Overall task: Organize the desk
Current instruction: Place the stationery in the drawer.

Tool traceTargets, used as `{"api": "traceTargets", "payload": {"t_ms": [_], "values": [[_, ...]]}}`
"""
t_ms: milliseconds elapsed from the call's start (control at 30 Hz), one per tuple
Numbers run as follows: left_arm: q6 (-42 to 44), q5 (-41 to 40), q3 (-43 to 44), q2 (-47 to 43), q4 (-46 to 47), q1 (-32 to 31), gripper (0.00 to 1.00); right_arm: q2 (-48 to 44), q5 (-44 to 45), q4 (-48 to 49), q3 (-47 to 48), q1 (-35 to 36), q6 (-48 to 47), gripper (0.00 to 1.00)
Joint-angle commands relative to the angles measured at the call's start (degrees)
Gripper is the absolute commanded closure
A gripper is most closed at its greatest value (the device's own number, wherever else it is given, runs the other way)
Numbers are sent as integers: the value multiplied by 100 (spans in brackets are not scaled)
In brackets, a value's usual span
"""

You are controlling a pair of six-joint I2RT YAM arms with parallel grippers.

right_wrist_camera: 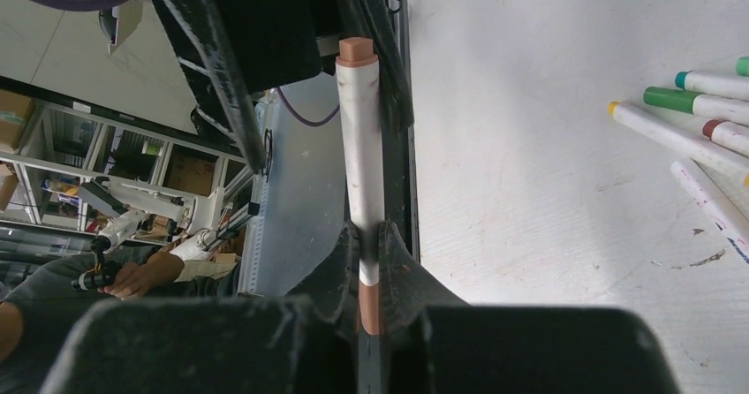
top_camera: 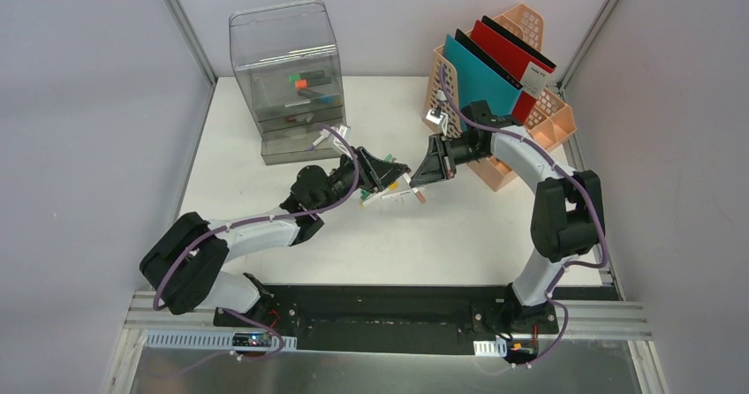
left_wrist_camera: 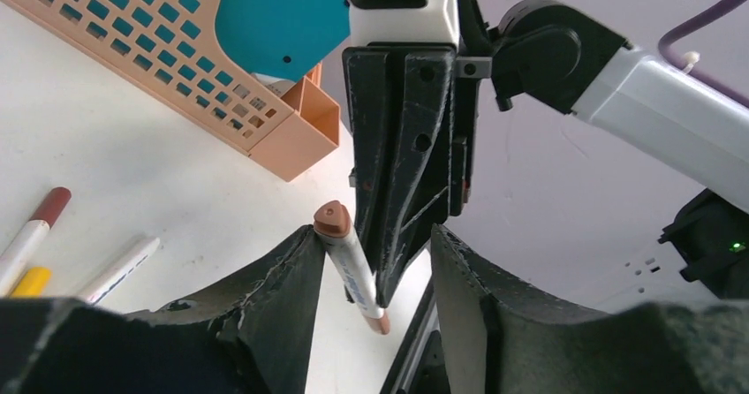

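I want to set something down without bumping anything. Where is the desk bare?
Bare: the wide strip of desk between the loose markers and the black rail, and the back gap between the clear drawer unit and the peach file organizer. Crowded: the centre, where the left gripper and right gripper meet over the markers.

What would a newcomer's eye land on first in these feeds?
Over the middle of the desk, the right gripper is clamped on a brown-capped marker, and the left gripper stands open around its other end. Loose markers lie on the desk nearby, with a peach rack of teal and red folders at the far right.
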Motion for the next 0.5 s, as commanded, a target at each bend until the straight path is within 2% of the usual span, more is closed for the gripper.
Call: {"api": "traceTargets", "payload": {"t_ms": [0, 100, 233, 267, 400, 467], "values": [[-9, -43, 249, 129, 339, -80, 54, 29, -280, -427, 337, 35, -586, 100], [-8, -33, 270, 181, 330, -103, 69, 49, -296, -481, 351, 41, -643, 100], [20, -48, 242, 186, 330, -107, 97, 72, -296, -555, 368, 37, -716, 100], [35, -55, 232, 179, 330, -103, 100, 76, -298, -568, 369, 42, -731, 100], [23, -233, 129, 29, 228, -104, 100, 87, -242, -601, 374, 37, -784, 98], [-95, -457, 97, -170, -208, -104, 100, 70, -164, -620, 373, 37, -843, 87]]}}
